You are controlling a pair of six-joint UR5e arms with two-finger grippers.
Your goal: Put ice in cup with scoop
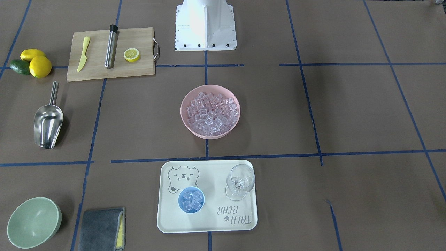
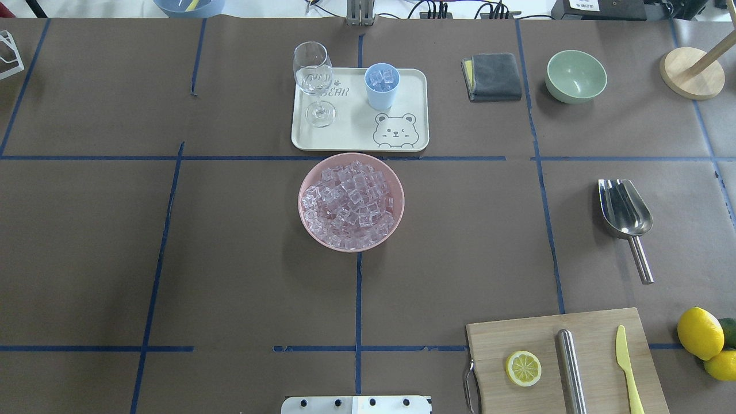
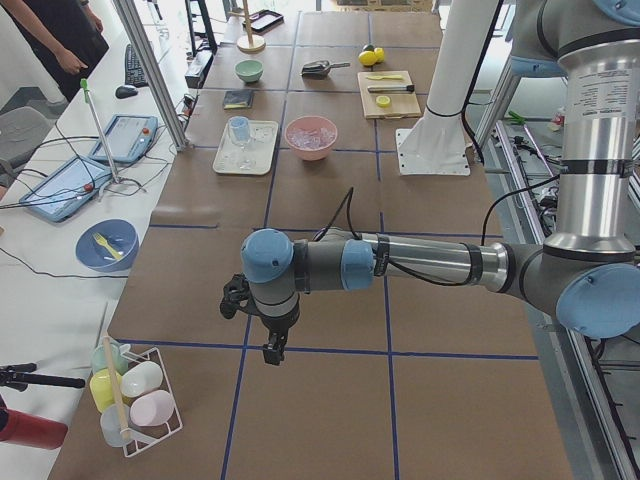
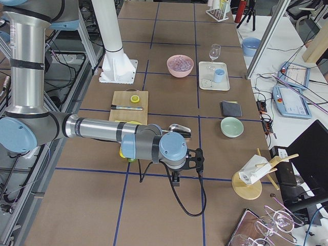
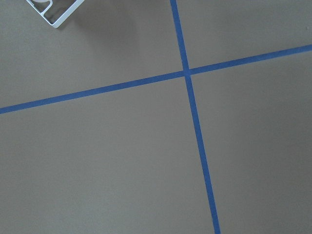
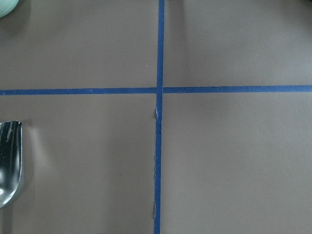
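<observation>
Steel scoop: right of centre in the overhead view, lying flat on the table, trough up, nothing touching it. Rigid, slick, probably light. Best taken by the rod handle, which points toward lower frame.
Ice: heaped in the pink bowl at frame centre. Hard, slippery cubes, likely to slide off a tilted scoop.
Cup: light blue, upper centre, upright on the bear tray, cubes already inside. Light, could tip.
Left gripper: over bare table, well apart from everything. Can't tell if fingers are spread.
Right gripper: near the scoop, not touching. Fingers can't tell either.
</observation>
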